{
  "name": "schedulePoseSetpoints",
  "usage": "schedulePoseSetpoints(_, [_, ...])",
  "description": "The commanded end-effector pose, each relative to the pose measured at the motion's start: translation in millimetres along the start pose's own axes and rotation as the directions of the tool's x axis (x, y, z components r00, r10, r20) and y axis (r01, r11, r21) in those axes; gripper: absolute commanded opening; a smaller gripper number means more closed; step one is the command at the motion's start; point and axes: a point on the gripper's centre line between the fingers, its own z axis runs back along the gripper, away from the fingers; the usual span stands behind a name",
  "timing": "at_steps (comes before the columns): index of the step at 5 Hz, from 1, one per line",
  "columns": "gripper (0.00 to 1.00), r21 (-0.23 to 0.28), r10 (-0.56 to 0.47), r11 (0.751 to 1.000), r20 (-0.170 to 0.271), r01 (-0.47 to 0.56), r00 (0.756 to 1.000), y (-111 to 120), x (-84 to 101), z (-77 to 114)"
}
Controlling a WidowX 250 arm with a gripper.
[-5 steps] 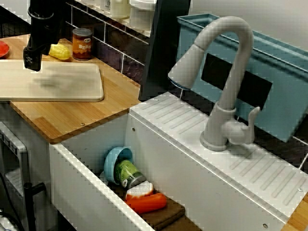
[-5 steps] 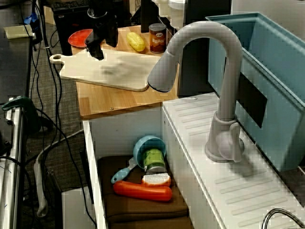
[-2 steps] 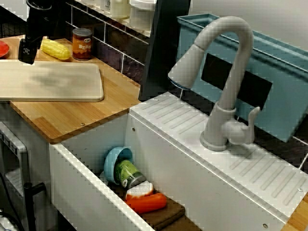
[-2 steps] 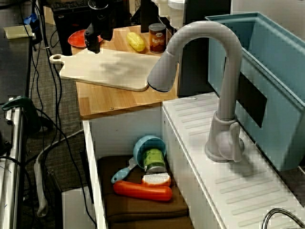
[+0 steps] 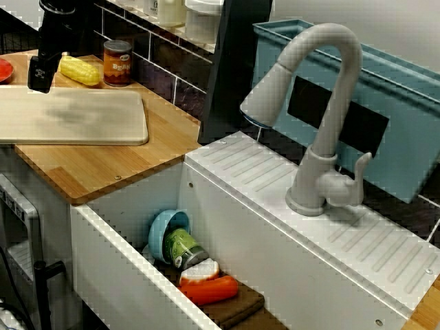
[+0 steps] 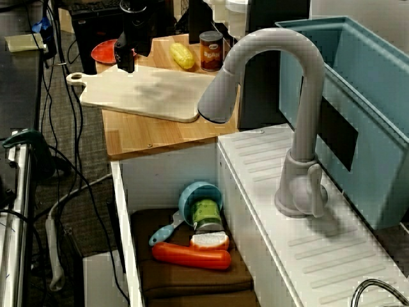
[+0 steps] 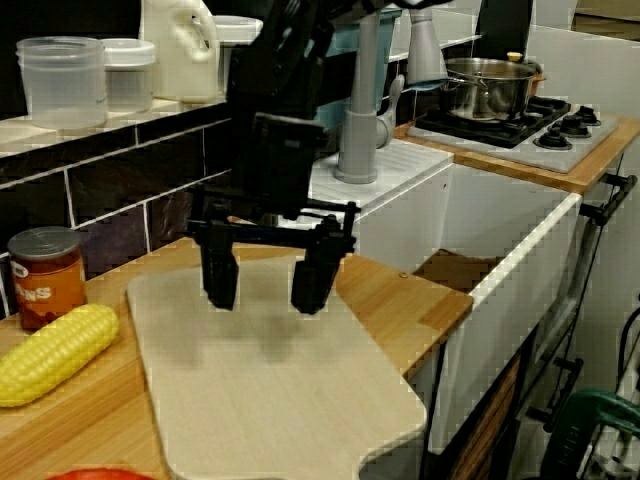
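Cutting board [image 7: 280,390], pale smooth wood

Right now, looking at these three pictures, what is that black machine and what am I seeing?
It is one robot arm ending in a black two-fingered claw. Two pictures look across the white sink toward the wooden counter; the third looks from the counter's far end back toward the sink. The claw hangs open and empty over a pale wooden cutting board, seemingly not touching it. Beside the board lie a yellow corn cob and a red-labelled tin can. Down in the sink, on a brown cloth, lie a blue bowl, a green can and a long orange piece.
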Motion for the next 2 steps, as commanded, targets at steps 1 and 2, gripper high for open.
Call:
schedulePoseSetpoints(1, [1.0,0.147,0.042,0.988,-0.017,-0.039,0.999,12.1,-4.6,5.3])
schedulePoseSetpoints(2, [1.0,0.142,0.036,0.989,-0.02,-0.033,0.999,15.0,-6.0,1.4])
